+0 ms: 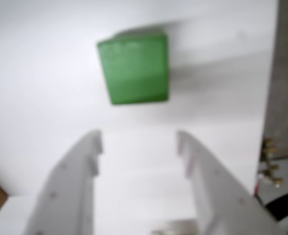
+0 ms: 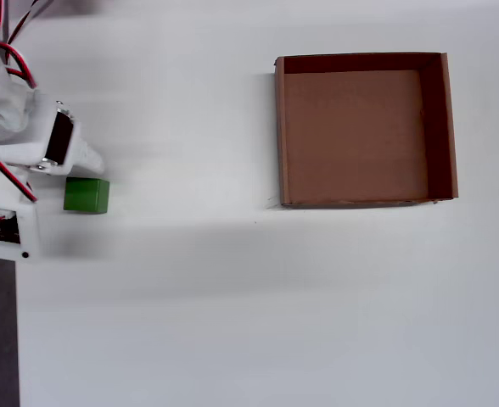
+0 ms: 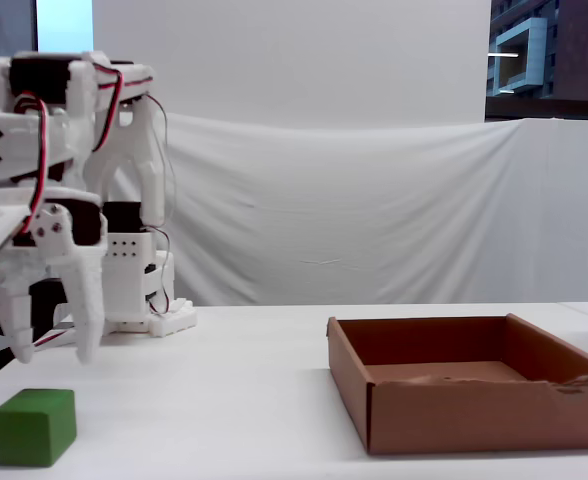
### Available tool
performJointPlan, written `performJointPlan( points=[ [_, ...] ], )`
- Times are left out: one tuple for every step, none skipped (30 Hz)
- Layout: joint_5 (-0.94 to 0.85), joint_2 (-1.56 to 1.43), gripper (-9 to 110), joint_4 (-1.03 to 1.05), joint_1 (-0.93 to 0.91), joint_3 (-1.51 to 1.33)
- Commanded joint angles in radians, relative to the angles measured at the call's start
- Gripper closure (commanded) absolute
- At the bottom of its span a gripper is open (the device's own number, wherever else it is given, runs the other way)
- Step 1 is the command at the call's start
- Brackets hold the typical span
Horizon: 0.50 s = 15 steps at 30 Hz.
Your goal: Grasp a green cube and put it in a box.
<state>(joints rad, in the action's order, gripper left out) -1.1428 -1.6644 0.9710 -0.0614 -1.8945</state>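
Hovering above the white bench [image 3: 274, 400], your fingers [image 3: 49, 350] are only partly open and hold nothing; the fixed view shows both tips hanging clear of the surface, with the green cube [image 3: 34, 427] sitting lower and nearer the camera. You are in the approach step: nothing is grasped yet.

In the wrist view the two white fingers [image 1: 85, 166] come up from the bottom edge with a gap between them, and the green cube [image 1: 134, 68] lies ahead of that gap, apart from both tips and a little left of the gap's centre line. The picture is soft, so fine detail on the cube's faces cannot be read, but it looks slightly rotated relative to the fingers.

From overhead, the green cube [image 2: 86, 195] rests flat on the bench at the far left, just beside the arm's white body, and the box [image 2: 364, 199] stands well apart to the right, empty, its brown floor bare.

Your next move, as I judge it, calls for carrying the fingers forward and down until the cube sits between them, then closing. Line up with the cube's flat sides first, since a skewed approach may nudge it away or pinch it on a corner. After that comes a lift and a long swing across to the box, high enough to clear its low wall.
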Motion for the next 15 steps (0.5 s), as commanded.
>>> performJointPlan(
  points=[
    [-0.032,-0.006,80,0.012,-0.012,0.072],
    [-0.037,-0.005,80,0.017,-0.017,0.080],
    [-0.038,-0.005,80,0.021,-0.021,0.089],
    [-0.038,-0.003,80,0.025,-0.023,0.098],
    [-0.038,-0.002,80,0.025,-0.026,0.106],
    [-0.038,0.002,80,0.025,-0.028,0.110],
    [-0.038,0.006,80,0.020,-0.028,0.112],
    [-0.038,0.012,80,0.014,-0.029,0.112],
    [-0.040,0.018,81,0.006,-0.031,0.112],
    [-0.040,0.028,81,-0.002,-0.032,0.112],
    [-0.040,0.037,80,-0.009,-0.034,0.117],
    [-0.040,0.049,80,-0.009,-0.035,0.124],
    [-0.040,0.060,80,-0.006,-0.037,0.135],
    [-0.040,0.072,80,0.000,-0.037,0.147],
    [-0.040,0.081,80,0.006,-0.037,0.158]
  ],
)
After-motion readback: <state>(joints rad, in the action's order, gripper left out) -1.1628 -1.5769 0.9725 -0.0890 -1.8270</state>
